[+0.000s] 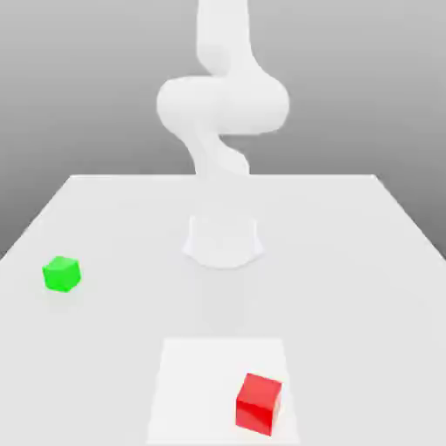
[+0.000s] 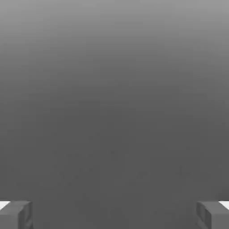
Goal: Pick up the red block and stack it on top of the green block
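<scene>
Red block (image 1: 259,403) sits lower right of exterior frame, on paler square patch of white table (image 1: 366,261). Green block (image 1: 61,273) at middle left, well apart from red one. White arm (image 1: 222,109) rises upper centre, folded above its base. In hand view my gripper (image 2: 114,214) shows grey fingertips (image 2: 15,214) at opposite lower corners: jaws wide, holding nothing. I judge red block rigid, light, smooth-faced; plan to pinch two opposite flat sides, mid-height
</scene>
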### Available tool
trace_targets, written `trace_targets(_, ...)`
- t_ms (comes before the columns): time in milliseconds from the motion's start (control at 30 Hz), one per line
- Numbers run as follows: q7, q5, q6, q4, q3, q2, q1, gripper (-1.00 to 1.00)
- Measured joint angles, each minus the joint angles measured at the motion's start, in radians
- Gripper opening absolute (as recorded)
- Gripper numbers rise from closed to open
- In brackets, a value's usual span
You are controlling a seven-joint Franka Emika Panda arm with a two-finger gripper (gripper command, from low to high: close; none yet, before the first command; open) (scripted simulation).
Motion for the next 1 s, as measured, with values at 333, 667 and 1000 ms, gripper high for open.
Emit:
trace_targets(333, 0.218, -0.066, 0.150, -0.087, 0.103, 0.370, -0.071, 0.00)
trace_targets(667, 0.408, -0.097, 0.299, -0.173, 0.142, 0.730, -0.077, 0.00)
trace_targets(1000, 0.511, -0.134, 0.522, -0.182, 0.088, 1.069, -0.017, -1.00)
